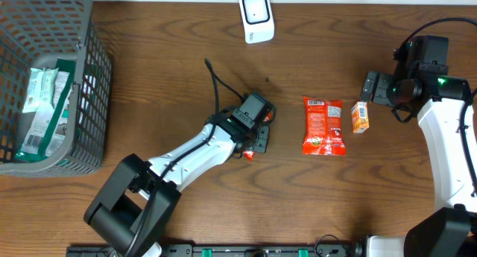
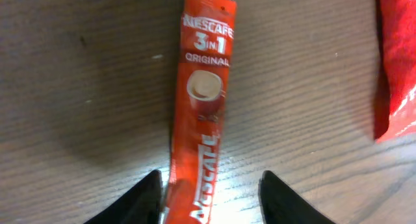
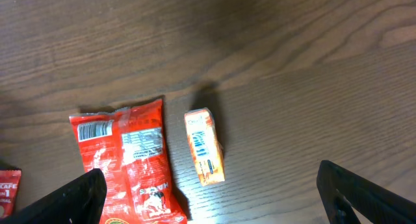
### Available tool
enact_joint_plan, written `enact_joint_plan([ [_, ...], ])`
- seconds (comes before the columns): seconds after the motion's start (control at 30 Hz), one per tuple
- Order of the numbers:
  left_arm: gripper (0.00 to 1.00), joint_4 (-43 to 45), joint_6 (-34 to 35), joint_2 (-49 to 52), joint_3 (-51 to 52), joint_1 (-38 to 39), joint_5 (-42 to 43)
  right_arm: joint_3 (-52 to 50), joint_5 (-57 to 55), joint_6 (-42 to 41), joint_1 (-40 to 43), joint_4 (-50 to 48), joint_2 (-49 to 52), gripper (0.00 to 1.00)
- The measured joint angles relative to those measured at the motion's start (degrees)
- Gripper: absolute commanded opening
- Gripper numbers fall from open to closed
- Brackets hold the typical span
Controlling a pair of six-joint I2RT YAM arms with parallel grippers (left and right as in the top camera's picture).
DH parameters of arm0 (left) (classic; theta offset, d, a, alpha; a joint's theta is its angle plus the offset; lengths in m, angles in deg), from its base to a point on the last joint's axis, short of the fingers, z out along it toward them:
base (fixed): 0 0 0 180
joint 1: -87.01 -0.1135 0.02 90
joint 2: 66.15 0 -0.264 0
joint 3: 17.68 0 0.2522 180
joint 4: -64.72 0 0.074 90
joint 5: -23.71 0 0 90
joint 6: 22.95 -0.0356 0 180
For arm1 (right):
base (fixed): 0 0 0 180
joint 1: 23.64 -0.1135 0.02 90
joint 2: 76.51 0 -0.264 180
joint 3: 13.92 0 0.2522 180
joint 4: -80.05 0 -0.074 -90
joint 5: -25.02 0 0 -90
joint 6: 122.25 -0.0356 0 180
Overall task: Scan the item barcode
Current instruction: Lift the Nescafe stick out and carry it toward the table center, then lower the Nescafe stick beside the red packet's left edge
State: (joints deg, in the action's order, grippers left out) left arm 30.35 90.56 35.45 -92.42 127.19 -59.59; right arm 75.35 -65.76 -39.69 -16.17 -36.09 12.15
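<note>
Overhead: left gripper over Nescafe sachet, mid-table; scanner at far edge.
Left wrist: jaws parted, straddling sachet, gripping nothing. Judged light, limp, slick film; pinch across width near end.
Right wrist: right gripper spread wide, empty.

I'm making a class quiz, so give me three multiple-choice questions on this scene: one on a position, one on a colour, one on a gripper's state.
1. The orange box lies where? A right of the snack packet B left of it C on it
2. Colour of the Nescafe sachet? A red B green C blue
3. The right gripper is? A shut on the box B open, empty C shut, empty
Answers: A, the box sits on the packet's right; A, its wrapper is red; B, fingers spread wide, box untouched.
</note>
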Motion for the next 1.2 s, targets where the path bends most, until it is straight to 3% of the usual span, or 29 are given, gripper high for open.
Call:
enact_joint_plan([
  [0.1, 0.26, -0.02, -0.17, 0.66, 0.00, 0.72, -1.53, 0.00, 0.00, 0.00, 0.00, 0.00, 0.00, 0.99],
  [0.37, 0.25, 0.31, 0.11, 5.05, -0.15, 0.81, -3.02, 0.00, 0.02, 0.00, 0.00, 0.02, 0.00, 0.99],
  [0.53, 0.15, 0.55, 1.07, 6.25, -1.22, 0.81, -3.52, 0.00, 0.00, 0.00, 0.00, 0.00, 0.00, 0.99],
  [0.7, 0.12, 0.66, 1.95, 6.40, -1.44, 0.81, -3.87, 0.00, 0.02, 0.00, 0.00, 0.00, 0.00, 0.99],
  [0.8, 0.17, 0.87, 2.45, 6.62, -1.70, 0.81, -3.50, 0.00, 0.00, 0.00, 0.00, 0.00, 0.00, 0.99],
  [0.87, 0.29, 2.54, 2.80, 6.86, -1.75, 0.74, -1.81, 0.00, 0.00, 0.00, 0.00, 0.00, 0.00, 0.99],
  [1.2, 0.41, 4.35, 3.48, 6.60, -2.08, 0.76, 2.38, 0.00, 0.00, 0.00, 0.00, 0.00, 0.00, 0.99],
])
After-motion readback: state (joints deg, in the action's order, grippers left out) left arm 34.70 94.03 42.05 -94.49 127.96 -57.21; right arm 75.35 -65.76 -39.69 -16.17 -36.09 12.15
